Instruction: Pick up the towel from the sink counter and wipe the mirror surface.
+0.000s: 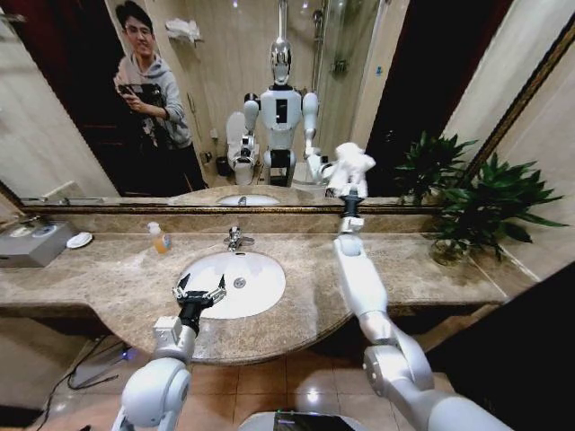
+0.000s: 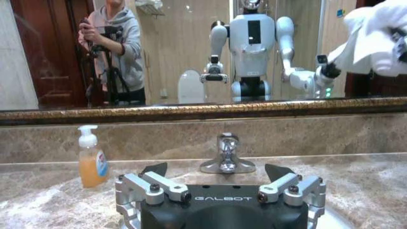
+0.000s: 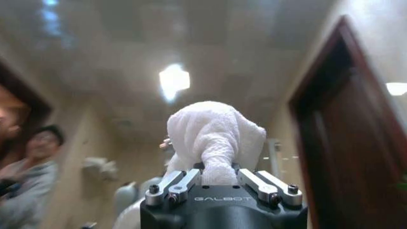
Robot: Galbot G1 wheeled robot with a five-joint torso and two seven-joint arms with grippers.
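Observation:
My right gripper [image 1: 350,190] is raised in front of the mirror [image 1: 225,99] and is shut on the white fluffy towel [image 1: 352,168]. In the right wrist view the towel [image 3: 213,140] bunches up between the fingers of the right gripper [image 3: 219,179], against the glass. From the left wrist view the towel [image 2: 375,40] shows at the mirror's right part. My left gripper [image 1: 199,294] hovers open over the front of the white basin [image 1: 243,280] in the sink counter [image 1: 99,278]; in its own view the left gripper [image 2: 219,179] faces the chrome faucet [image 2: 227,155].
A soap pump bottle [image 1: 160,238] stands left of the faucet [image 1: 235,238]. A grey box [image 1: 34,242] and a small dish [image 1: 79,240] sit at the counter's far left. A potted green plant [image 1: 481,206] stands at the right end. A cable [image 1: 81,373] lies on the floor.

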